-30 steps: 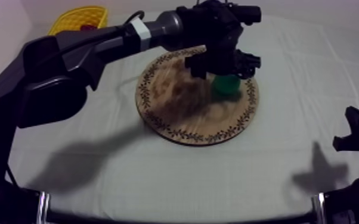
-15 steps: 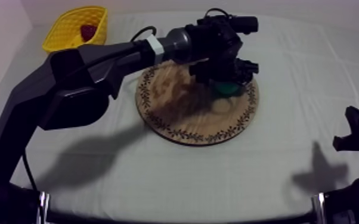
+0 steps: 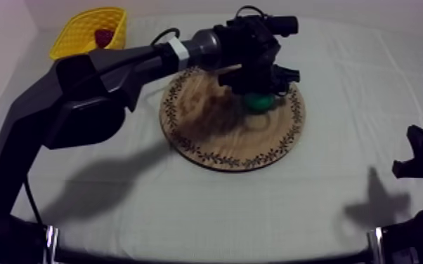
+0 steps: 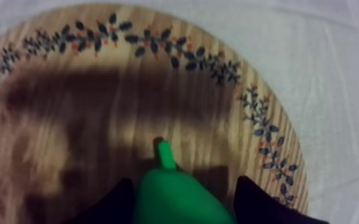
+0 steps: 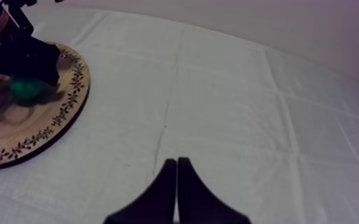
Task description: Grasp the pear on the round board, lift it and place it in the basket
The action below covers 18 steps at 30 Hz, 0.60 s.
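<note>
Left tool [image 4: 186, 182] straddles the pear [image 4: 176, 202] on the wooden board [image 4: 98, 89].

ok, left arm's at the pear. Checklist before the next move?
1. The left pincer sits around the pear: ok.
2. Grip closed on the pear: ok.
3. The pear rests on the wooden board, not lifted: ok.
4. The yellow basket has room beside the small red fruit: ok.
5. The right pincer is shut, away from the wooden board: ok.
</note>
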Available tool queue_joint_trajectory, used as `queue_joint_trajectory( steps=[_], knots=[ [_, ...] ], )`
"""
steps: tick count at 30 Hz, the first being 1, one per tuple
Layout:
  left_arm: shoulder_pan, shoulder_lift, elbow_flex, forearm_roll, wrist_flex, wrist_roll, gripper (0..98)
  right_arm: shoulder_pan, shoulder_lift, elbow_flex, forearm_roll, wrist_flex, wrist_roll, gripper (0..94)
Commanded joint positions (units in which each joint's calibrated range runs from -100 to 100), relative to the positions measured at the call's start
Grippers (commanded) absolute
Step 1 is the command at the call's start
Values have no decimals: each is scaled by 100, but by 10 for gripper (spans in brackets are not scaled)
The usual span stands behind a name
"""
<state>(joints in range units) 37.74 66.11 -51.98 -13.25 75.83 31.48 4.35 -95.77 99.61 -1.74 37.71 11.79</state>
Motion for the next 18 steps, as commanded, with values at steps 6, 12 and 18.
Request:
queue_joint_trajectory(
  steps=[6, 12, 18],
  knots=[
    [-127, -1018, 630, 31, 193, -110, 524, 1, 1, 5, 1, 3, 0, 5],
    [-309, -2285, 1866, 142, 469, -271, 529, 1, 1, 5, 1, 3, 0, 5],
    [-619, -3771, 3757, 217, 536, -445, 523, 1, 1, 5, 1, 3, 0, 5]
  ],
)
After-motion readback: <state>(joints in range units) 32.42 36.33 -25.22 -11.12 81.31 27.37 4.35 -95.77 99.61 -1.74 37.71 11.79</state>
